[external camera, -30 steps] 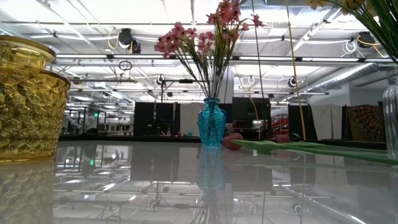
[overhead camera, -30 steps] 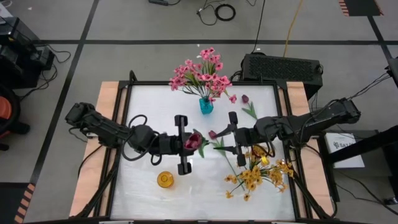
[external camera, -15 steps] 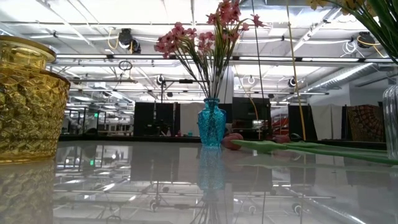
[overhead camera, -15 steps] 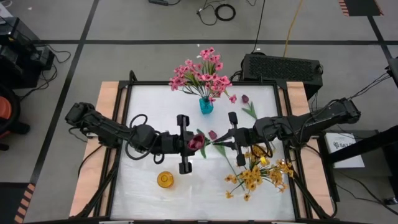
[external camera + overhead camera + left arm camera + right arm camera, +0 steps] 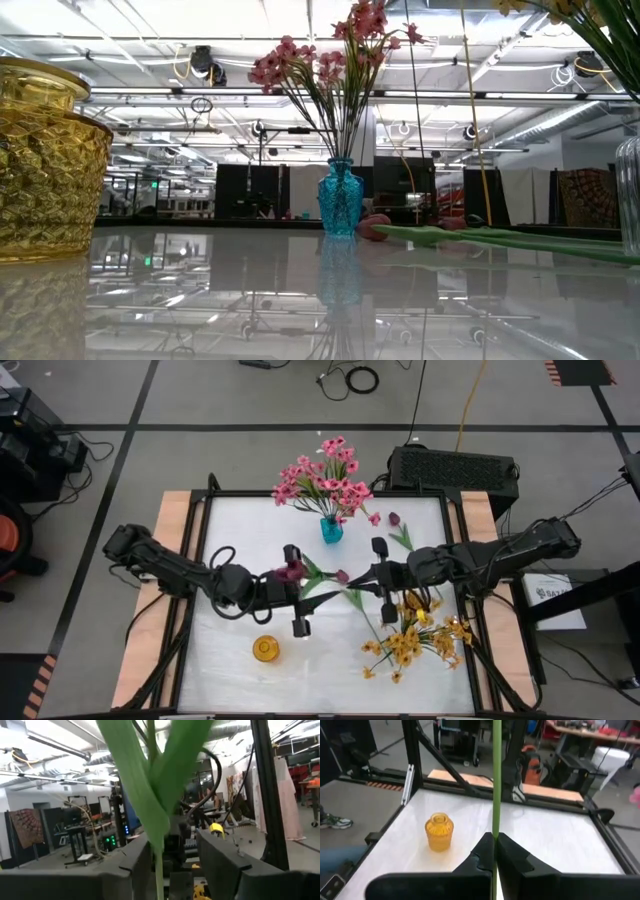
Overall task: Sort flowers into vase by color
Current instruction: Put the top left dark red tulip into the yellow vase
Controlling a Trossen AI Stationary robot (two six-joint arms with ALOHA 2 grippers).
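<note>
**Tulip stem spans both pincers mid-worktop**

The tulip [image 5: 292, 571], dark maroon bud with green leaves, lies level above the glossy white worktop [image 5: 230, 530]. Right pincer [image 5: 378, 574] is clamped on its thin stem; left pincer [image 5: 297, 589] stands apart around the leaves. Both arms reach inward, low and outstretched. A faceted amber vase [image 5: 265, 649] sits nearby.

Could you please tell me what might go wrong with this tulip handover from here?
The right gripper pinches only the thin green stem, so the tulip could slip or swing once the left gripper, whose jaws are open, lets go. The hanging stem might also brush the yellow flowers below.
</note>
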